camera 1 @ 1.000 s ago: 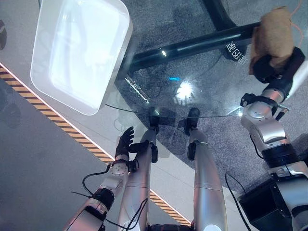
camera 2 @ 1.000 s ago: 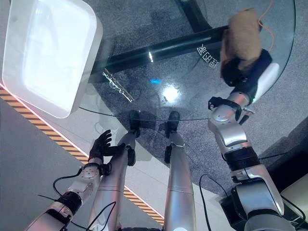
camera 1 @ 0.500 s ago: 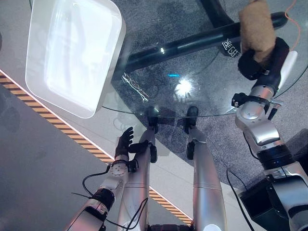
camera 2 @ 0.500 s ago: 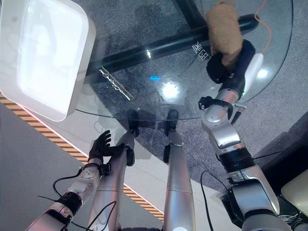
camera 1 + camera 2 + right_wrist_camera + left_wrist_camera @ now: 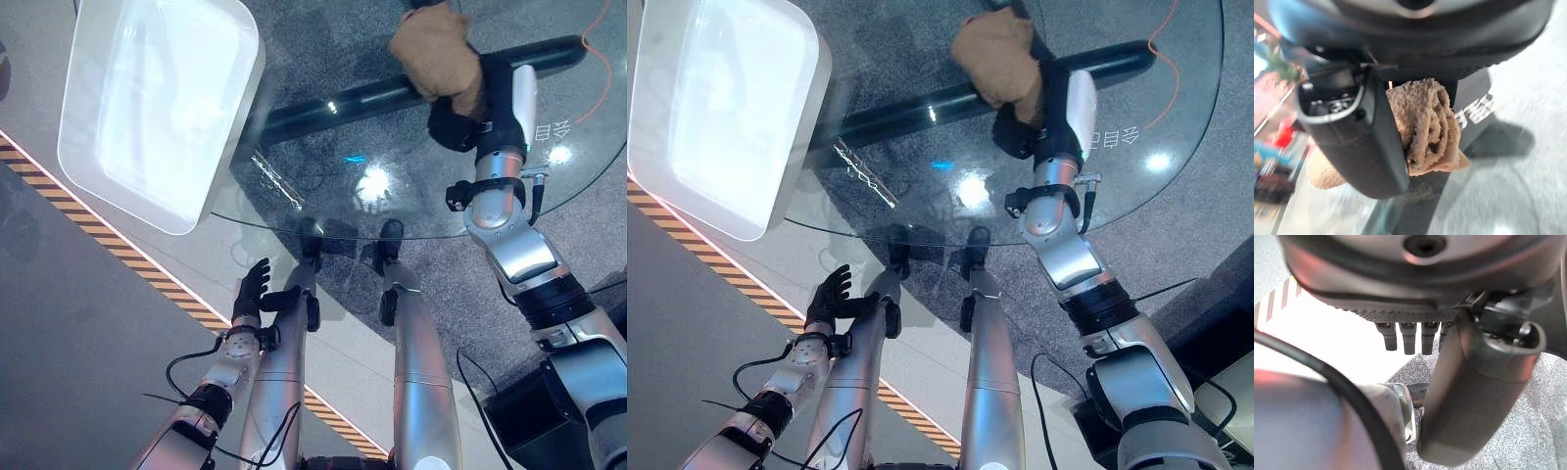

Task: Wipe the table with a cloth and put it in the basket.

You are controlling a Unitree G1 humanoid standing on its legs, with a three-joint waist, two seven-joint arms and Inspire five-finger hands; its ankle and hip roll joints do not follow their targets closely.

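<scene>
At one o'clock over the glass counter (image 5: 323,196), the right hand (image 5: 470,103) curls tightly round the brown cloth (image 5: 431,49), bunched between thumb and fingers, held clear of the glass. Since a second ago, hand and cloth have swept leftward from the counter's right edge. Next comes sweeping the cloth left and nearer across the glass. The left hand (image 5: 257,286) hangs low, fingers relaxed, empty.
</scene>
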